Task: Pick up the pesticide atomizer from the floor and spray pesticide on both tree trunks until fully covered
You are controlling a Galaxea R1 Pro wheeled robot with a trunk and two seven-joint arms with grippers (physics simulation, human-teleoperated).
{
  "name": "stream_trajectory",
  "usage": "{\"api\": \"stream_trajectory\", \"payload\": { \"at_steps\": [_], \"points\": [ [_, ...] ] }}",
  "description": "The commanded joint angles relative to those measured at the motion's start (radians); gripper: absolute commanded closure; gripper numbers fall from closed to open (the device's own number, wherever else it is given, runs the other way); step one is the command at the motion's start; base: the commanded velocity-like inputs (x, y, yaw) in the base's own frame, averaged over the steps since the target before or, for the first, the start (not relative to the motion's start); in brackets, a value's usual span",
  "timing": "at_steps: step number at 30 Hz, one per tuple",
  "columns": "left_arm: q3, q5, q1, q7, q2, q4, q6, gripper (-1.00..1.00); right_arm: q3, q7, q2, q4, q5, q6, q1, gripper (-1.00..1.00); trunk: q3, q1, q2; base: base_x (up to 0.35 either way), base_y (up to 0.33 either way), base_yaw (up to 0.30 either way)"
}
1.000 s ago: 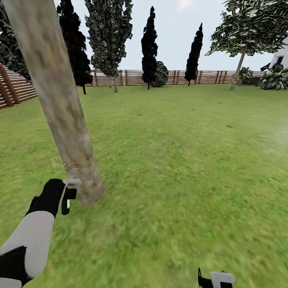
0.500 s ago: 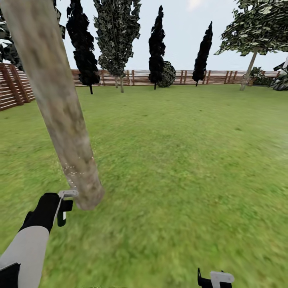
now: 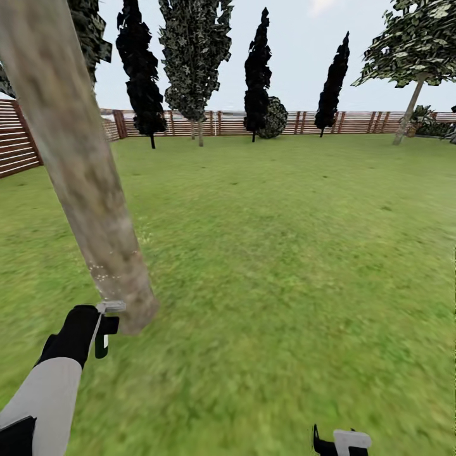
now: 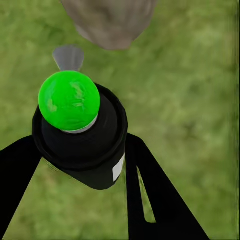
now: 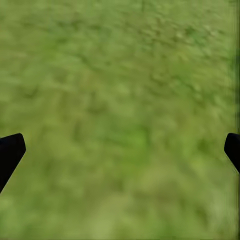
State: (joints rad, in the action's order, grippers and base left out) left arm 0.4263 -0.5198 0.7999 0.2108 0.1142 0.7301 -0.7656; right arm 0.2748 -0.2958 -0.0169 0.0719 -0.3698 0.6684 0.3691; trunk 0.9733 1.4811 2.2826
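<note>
The pesticide atomizer (image 4: 82,145), dark with a bright green top in the left wrist view, is clamped in the left hand (image 3: 104,326), just beside the base of a tree trunk (image 3: 82,171) that is seen at about ten o'clock over the lawn (image 3: 285,253). The right hand (image 5: 120,150) is held with its fingers wide apart above grass

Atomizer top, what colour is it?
Bright green top on the black atomizer, clearest in left wrist view.
</note>
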Motion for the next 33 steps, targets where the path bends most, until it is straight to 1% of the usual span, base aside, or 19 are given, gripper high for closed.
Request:
{"api": "stream_trajectory", "payload": {
  "at_steps": [1, 9, 25, 33],
  "points": [
    [0.003, -0.011, 0.001, 0.009, -0.001, 0.002, -0.003, 1.0, 0.004, -0.006, 0.001, -0.001, -0.011, 0.001, 0.001, -1.0, 0.001, 0.0, 0.0, 0.111, -0.266, 0.0],
    [0.003, -0.011, 0.001, 0.009, 0.0, 0.002, -0.003, 1.0, 0.003, -0.006, 0.002, -0.001, -0.011, 0.001, 0.001, -1.0, 0.001, 0.0, 0.0, 0.115, -0.266, 0.027],
    [0.008, -0.011, 0.001, 0.007, -0.001, 0.003, -0.003, 1.0, 0.003, -0.006, 0.003, -0.001, -0.011, 0.001, 0.001, -1.0, 0.001, 0.0, 0.0, 0.162, -0.253, 0.265],
    [0.008, -0.011, 0.001, 0.008, -0.001, 0.003, -0.003, 1.0, 0.003, -0.006, 0.003, -0.001, -0.012, 0.001, 0.001, -1.0, 0.001, 0.0, 0.0, 0.169, -0.24, 0.03]
  ]
}}
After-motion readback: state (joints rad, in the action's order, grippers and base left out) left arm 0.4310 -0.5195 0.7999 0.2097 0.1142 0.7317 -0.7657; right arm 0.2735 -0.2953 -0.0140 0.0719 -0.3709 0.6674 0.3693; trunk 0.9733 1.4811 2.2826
